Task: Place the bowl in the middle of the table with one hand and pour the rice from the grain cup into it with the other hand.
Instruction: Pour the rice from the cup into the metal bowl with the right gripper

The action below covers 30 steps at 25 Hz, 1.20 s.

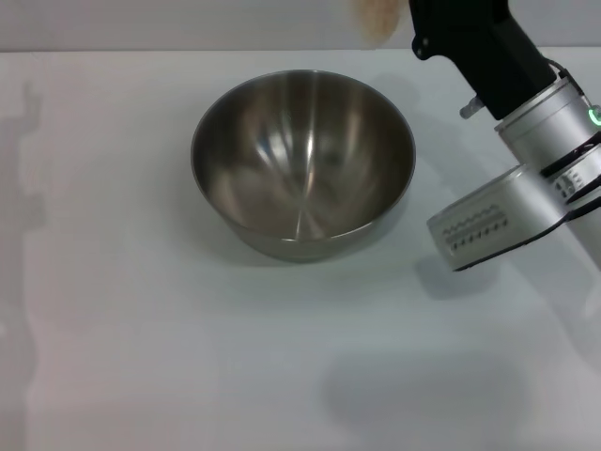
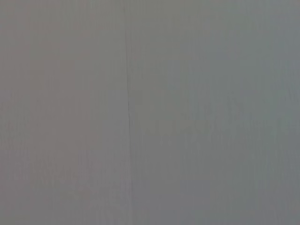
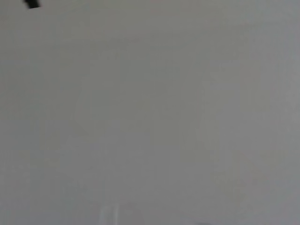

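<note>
The bowl (image 1: pixel 303 162), large, steel and with nothing inside, stands upright on the white table (image 1: pixel 141 357) near its middle. My right arm reaches in from the right, and the black right gripper (image 1: pixel 418 28) hangs above and behind the bowl's far right rim. At the gripper's tip, a pale beige mass of rice (image 1: pixel 376 17) is held in the air at the top edge of the head view. The grain cup (image 1: pixel 372 30) around it is almost see-through and cut off by the edge. My left gripper is out of view; the left wrist view shows only a plain grey surface.
The right arm's silver forearm and wrist housing (image 1: pixel 488 225) hang low over the table to the right of the bowl. The table's far edge (image 1: pixel 141 49) runs along the top of the head view.
</note>
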Available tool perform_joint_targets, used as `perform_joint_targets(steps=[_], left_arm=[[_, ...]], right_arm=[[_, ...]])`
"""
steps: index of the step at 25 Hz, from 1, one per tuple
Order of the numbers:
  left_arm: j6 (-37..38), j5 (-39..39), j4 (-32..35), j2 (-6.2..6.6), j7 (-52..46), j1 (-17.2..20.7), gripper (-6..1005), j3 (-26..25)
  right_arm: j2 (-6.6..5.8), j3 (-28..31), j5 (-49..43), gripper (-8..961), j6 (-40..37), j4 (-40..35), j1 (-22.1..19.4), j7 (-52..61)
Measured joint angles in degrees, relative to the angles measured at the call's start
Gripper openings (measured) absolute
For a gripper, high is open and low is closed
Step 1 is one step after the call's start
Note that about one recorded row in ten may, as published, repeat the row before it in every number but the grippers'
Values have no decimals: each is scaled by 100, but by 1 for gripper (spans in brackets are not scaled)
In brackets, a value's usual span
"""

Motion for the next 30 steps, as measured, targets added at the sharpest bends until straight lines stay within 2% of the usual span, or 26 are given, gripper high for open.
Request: perform_joint_targets(steps=[10, 30], left_arm=[[1, -1, 4, 0, 4, -45, 792, -14], [52, -5, -4, -9, -31, -76, 792, -10]], right_arm=[[1, -1, -109, 4, 341, 22, 78, -1412], [15, -7, -885, 5, 742, 31, 109, -1905]])
